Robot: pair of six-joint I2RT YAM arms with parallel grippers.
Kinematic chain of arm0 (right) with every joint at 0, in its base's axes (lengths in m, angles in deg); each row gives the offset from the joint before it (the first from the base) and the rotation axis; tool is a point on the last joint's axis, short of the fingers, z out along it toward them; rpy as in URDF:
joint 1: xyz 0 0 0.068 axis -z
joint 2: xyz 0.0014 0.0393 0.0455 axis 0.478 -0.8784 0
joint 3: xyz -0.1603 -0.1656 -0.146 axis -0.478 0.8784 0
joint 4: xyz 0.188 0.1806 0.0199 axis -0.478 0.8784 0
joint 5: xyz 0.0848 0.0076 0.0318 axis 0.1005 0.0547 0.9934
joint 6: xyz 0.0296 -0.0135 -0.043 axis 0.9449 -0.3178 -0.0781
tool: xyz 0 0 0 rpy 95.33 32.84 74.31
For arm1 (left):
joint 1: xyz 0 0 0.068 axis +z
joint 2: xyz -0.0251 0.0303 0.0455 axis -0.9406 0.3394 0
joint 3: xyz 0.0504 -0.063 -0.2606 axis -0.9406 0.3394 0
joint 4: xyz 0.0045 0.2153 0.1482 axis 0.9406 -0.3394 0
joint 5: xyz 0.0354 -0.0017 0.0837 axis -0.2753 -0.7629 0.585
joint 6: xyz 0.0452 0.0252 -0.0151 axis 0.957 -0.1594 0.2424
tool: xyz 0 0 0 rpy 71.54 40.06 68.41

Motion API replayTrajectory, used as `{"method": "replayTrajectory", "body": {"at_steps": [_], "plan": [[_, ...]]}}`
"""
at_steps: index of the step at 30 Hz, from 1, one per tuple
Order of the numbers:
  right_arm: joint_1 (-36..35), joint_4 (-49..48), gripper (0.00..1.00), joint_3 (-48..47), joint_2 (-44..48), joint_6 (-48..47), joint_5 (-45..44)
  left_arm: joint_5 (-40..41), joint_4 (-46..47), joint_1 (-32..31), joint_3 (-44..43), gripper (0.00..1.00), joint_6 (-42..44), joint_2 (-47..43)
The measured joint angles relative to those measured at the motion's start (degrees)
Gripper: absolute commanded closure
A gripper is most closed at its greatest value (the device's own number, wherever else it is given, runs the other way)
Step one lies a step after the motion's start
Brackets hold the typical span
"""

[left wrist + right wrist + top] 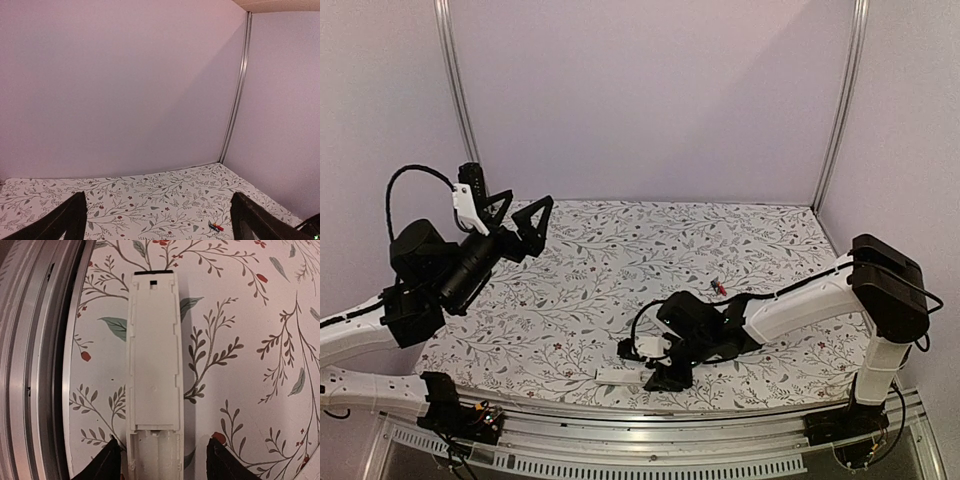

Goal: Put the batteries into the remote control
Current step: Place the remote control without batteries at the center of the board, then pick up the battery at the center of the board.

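The remote control (618,375) lies on the floral-patterned table (620,250), close to its near edge and running alongside the metal rail (30,365) there. The batteries (718,288) lie further in, right of the middle and well apart from the remote. The left arm (440,270) hangs above the table's left side. The left gripper (517,215) points toward the back wall (125,90) with its fingers spread wide and nothing between them — the left wrist view shows only two dark fingertips (65,222) at the lower corners, with the table and the wall beyond. The right arm (800,305) reaches in low from the right. The right gripper (165,462) is down over one end of the remote, its fingers apart and straddling it. One tip sits just beside a long edge and the other stands a little off the opposite edge; whether either touches cannot be told. From the right wrist, the remote shows a smooth white face. It has an open recess (152,455) at the end between the fingers and a small black patch (152,274) at the far end. The batteries — seemingly two tiny dark cylinders with red on them — lie side by side, touching or nearly so.
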State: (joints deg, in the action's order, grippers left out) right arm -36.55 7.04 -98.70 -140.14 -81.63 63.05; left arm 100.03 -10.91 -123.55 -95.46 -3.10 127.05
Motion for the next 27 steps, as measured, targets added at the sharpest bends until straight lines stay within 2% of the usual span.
{"method": "replayTrajectory", "body": {"at_steps": [3,9,10,12,14,16,19,22,27], "plan": [[0.15,1.46,0.17,-0.37,0.00,-0.81,-0.72,-0.13,-0.02,0.28,0.11,0.00,0.00,-0.35],[0.39,5.55,0.15,-4.44,1.97,0.02,-0.20,-1.22,-0.37,0.70,0.42,0.00,0.00,-0.50],[0.83,6.10,0.17,-5.57,3.06,0.50,0.50,-1.29,-0.39,0.74,0.50,0.00,0.00,-0.48],[2.78,7.08,0.29,-8.61,5.77,2.56,2.32,-1.44,-0.42,0.87,0.74,0.00,0.00,-0.48],[7.04,7.82,0.41,-12.57,8.68,6.14,3.30,-1.53,-0.48,1.07,1.07,0.00,0.02,-0.37],[14.97,8.81,0.49,-17.62,10.82,13.31,3.10,-1.73,-0.66,1.31,1.31,0.00,0.11,-0.02],[27.08,10.82,0.54,-21.62,11.69,21.73,-1.42,-2.10,-0.83,1.84,1.55,0.00,0.57,0.76],[35.17,15.41,0.58,-22.29,9.46,25.83,-6.49,-2.75,-0.85,2.58,1.60,0.00,1.14,2.03],[38.23,24.48,0.61,-23.06,0.37,27.69,-9.79,-4.83,-0.79,4.00,1.60,0.00,2.01,4.81]]}}
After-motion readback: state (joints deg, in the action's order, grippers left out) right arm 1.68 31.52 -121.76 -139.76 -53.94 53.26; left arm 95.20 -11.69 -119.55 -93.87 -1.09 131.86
